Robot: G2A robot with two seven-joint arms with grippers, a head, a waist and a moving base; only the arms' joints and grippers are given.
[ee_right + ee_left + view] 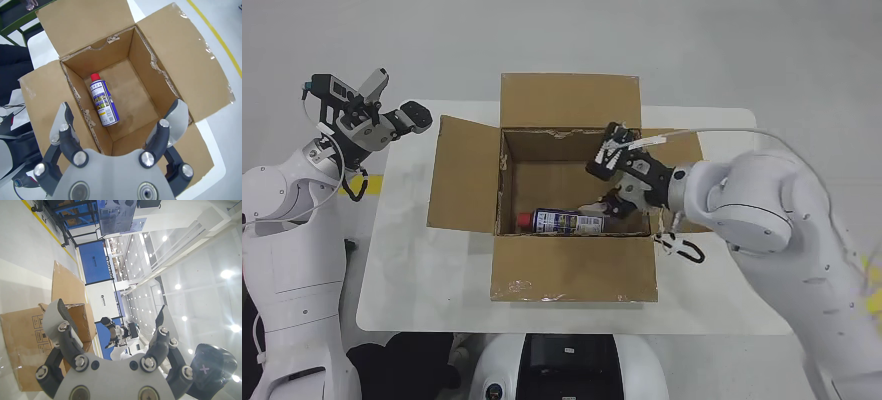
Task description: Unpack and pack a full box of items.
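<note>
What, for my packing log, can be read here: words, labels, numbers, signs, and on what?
Blue-and-white spray can with red cap: label print, too small to read.
Brown cardboard box: black stamps on an outer wall, too small to read.
Blue and white wall panels: a brand name, not quoted here.

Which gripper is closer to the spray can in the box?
Right. The right gripper hangs open above the spray can in the cardboard box; the left gripper sits beyond its side flap.

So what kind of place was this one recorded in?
Likely an industrial hall or factory test floor: a yellow floor line, blue pegboard partitions and a high ceiling with rows of round lamps.
</note>
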